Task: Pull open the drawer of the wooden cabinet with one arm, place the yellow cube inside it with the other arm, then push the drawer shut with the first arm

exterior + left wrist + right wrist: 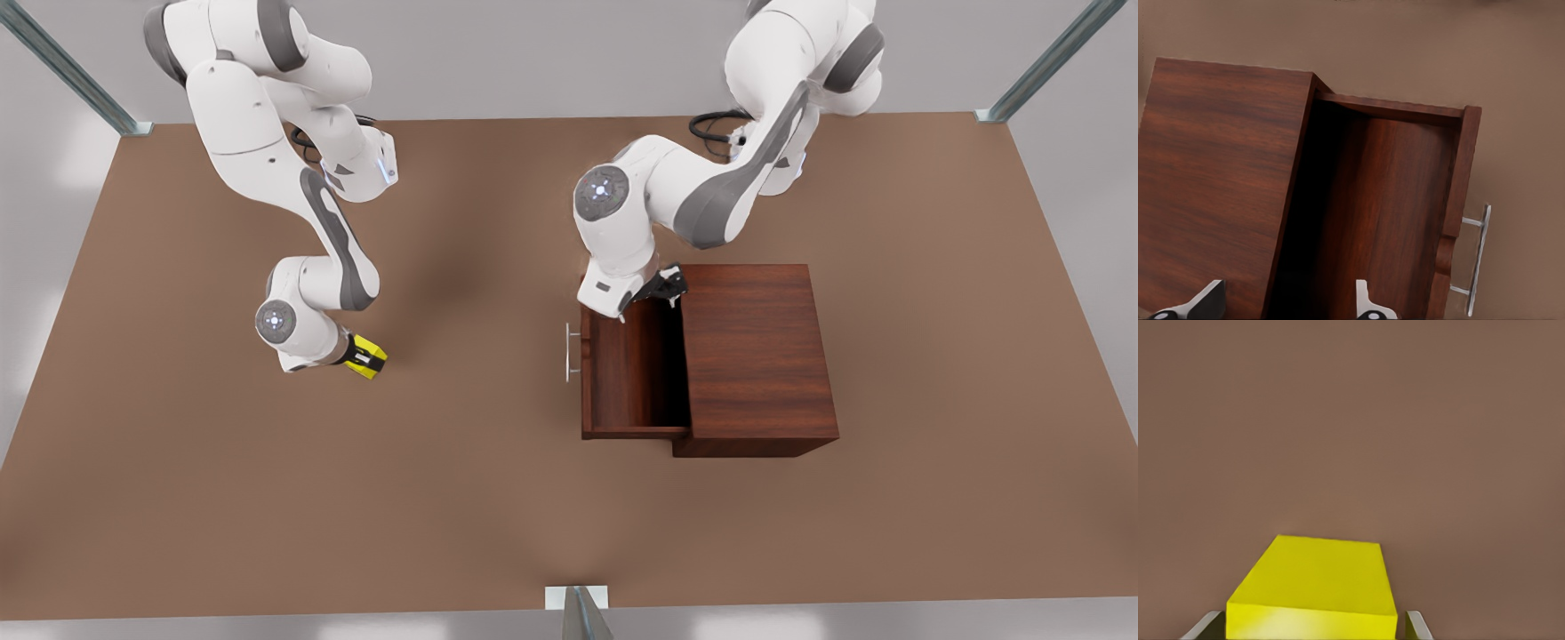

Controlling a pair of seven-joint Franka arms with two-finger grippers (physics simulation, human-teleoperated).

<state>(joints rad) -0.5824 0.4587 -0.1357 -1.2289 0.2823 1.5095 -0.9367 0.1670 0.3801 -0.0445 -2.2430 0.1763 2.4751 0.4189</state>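
A: Yellow cube (367, 356) — where is it?
B: Low over the table (267, 498), pinched btwn right gripper (363, 357) fingers (1418, 628), at the front view's left.
A: And the drawer (627, 373)?
B: Pulled out of the wooden cabinet (756, 356) toward the front view's left, silver handle (569, 352) leading.
A: Left gripper (665, 292)?
B: Fingers spread, holding nothing, over the drawer's far corner beside cabinet top.
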